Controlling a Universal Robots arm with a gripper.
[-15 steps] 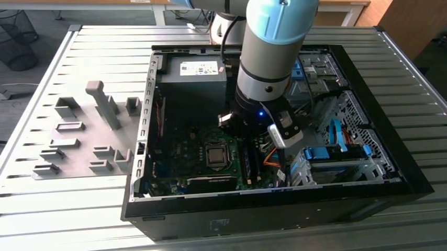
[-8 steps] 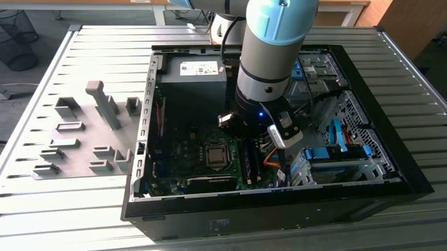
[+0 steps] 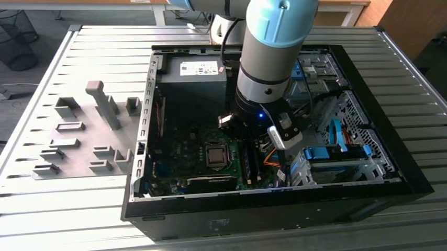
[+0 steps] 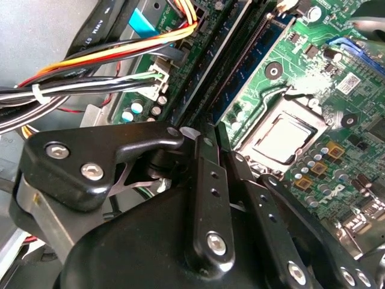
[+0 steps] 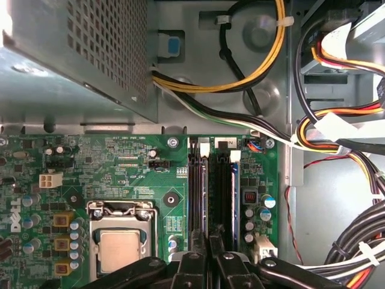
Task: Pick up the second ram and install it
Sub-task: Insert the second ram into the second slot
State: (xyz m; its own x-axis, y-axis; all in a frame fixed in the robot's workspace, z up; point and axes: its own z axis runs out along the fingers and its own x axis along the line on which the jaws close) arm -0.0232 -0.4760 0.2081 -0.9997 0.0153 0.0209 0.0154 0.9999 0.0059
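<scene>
- As I stand beside the table, the gripper (image 5: pixel 209 265) is low inside the open computer case (image 3: pixel 412 178), directly over the middle of the memory slots; its black links take up the foreground in both wrist views.
- Whether it clamps anything or only rests there, I cannot tell.
- The second ram (image 5: pixel 225 198) is seen from its thin edge in the first wrist view: a long, narrow, dark strip standing upright in the slot nearer to the cable bundle (image 5: pixel 355 241), with a white latch (image 5: pixel 234 155) at its far end.
- It runs straight away from the gripper, and its middle goes under the gripper's tip.
- Another dark stick (image 5: pixel 197 198) stands just beside it, parallel, on the side of the processor socket (image 5: pixel 118 247).
- Both slots sit on the green motherboard (image 5: pixel 108 162).
- From the exterior view, the grey and blue arm (image 3: pixel 269 57) comes down into the middle of the case, and grey fixture blocks (image 3: pixel 84 136) stand on the table (image 3: pixel 63 214) at the exterior view's left, well apart from the case.
</scene>
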